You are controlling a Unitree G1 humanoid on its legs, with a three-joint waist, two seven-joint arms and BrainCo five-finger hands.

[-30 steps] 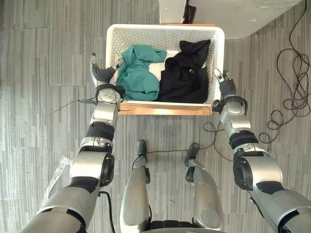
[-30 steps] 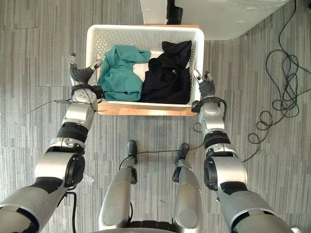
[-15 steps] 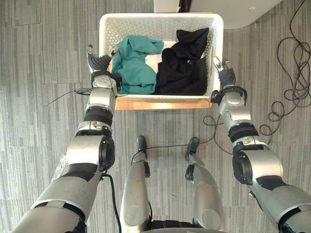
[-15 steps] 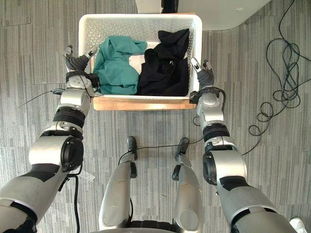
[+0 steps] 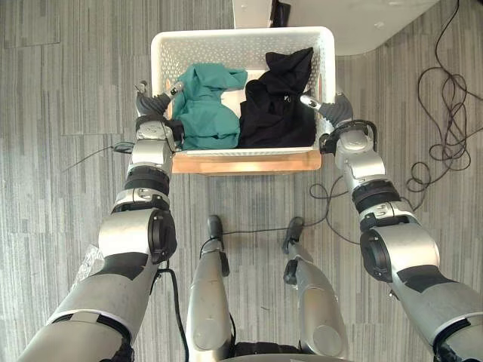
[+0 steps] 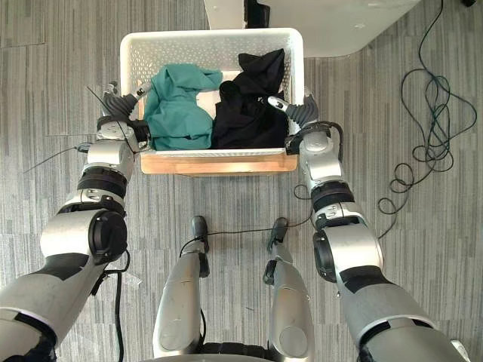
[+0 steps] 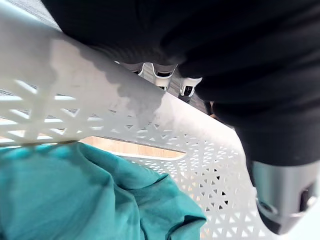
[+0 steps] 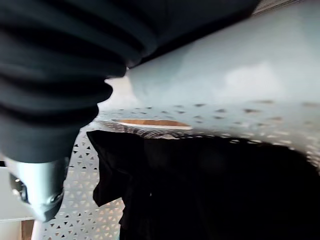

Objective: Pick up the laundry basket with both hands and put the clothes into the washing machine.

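The white plastic laundry basket (image 5: 241, 34), its walls a lattice of small holes, sits on a pale wooden tabletop (image 5: 249, 162) whose front edge sticks out just under the basket's near wall. Inside, a crumpled teal garment (image 5: 204, 105) fills the robot's left half and a heap of black clothing (image 5: 275, 105) fills the right half, the two touching in the middle with a strip of white basket floor showing between them further back. From where I stand the left hand (image 5: 155, 105) straddles the left rim: its fingers (image 7: 164, 74) run straight and fairly wide along the outside of the wall, dark tips just past the rim, while the thumb (image 7: 285, 200) hangs inside above the teal cloth, apart from the lattice wall, so nothing is pinched. The right hand (image 5: 337, 113) is at the right rim, near the front corner, with its thumb (image 8: 35, 192) reaching in over the black clothing and clear of the wall; the rest of that hand is behind the rim, and I cannot tell whether it grips. Past the basket's far wall stands the white washing machine (image 5: 355, 23), close to it, with a dark gap beside its rounded corner. All around lies grey wood-patterned floor (image 5: 68, 90).
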